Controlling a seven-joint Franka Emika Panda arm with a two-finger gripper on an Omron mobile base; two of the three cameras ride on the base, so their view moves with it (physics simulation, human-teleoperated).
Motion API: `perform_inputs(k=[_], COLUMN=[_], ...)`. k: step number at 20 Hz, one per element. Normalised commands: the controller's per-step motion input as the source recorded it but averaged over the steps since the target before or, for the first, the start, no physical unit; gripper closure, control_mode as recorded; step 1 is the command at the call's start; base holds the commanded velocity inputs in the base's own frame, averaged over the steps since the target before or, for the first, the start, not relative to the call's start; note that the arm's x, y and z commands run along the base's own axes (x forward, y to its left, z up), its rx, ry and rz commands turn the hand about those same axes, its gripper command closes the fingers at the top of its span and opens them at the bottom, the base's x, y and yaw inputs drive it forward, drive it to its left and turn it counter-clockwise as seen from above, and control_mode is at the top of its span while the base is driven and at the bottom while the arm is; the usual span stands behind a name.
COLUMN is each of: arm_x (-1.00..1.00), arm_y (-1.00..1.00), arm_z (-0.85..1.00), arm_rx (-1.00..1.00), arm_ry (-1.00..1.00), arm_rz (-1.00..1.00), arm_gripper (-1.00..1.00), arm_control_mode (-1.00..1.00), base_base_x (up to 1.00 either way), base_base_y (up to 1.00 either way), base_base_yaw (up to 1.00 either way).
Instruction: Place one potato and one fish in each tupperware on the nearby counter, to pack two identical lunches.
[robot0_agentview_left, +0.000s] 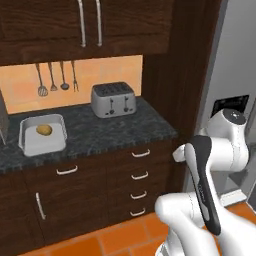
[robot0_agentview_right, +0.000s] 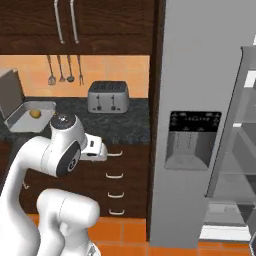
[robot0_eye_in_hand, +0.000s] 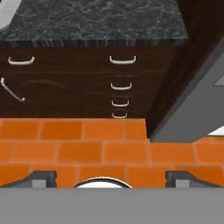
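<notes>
One light-grey tupperware (robot0_agentview_left: 48, 144) sits at the left of the dark stone counter, and a yellow-brown potato (robot0_agentview_left: 44, 130) lies inside it. From the right base view the same tupperware (robot0_agentview_right: 21, 120) and potato (robot0_agentview_right: 35, 113) appear at the far left. The fish is out of view. My gripper (robot0_eye_in_hand: 112, 177) is open and empty, its fingertips (robot0_eye_in_hand: 42, 177) wide apart. It hangs low in front of the drawers, pointing at the orange floor, well right of and below the tupperware. A corner of the tupperware (robot0_eye_in_hand: 5, 12) shows in the hand view.
A silver toaster (robot0_agentview_left: 113, 99) stands at the back of the counter (robot0_agentview_left: 125, 127). Utensils hang on the wall behind. Drawers (robot0_agentview_left: 140, 175) fill the cabinet below. A tall grey fridge (robot0_agentview_right: 192, 100) stands to the right, its door (robot0_agentview_right: 235, 135) swung open.
</notes>
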Motion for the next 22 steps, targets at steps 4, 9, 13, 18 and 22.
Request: perform_inputs(k=[4,9,13,18,22], arm_x=[0.00,0.00,0.00,0.00,0.00], arm_y=[0.00,0.00,0.00,0.00,0.00], arm_z=[0.00,0.00,0.00,0.00,0.00], arm_rx=[0.00,0.00,0.00,0.00,0.00], arm_ry=[0.00,0.00,0.00,0.00,0.00], arm_rz=[0.00,0.00,0.00,0.00,0.00], arm_gripper=[-1.00,-1.00,-1.00,-1.00,-1.00], arm_control_mode=[1.00,1.00,1.00,1.00,1.00], base_base_x=[0.07,0.22,0.48,0.85,1.00], base_base_y=[-1.00,-1.00,-0.99,-0.55,-0.15], base_base_yaw=[-0.34,-0.46,-0.30,0.06,0.31])
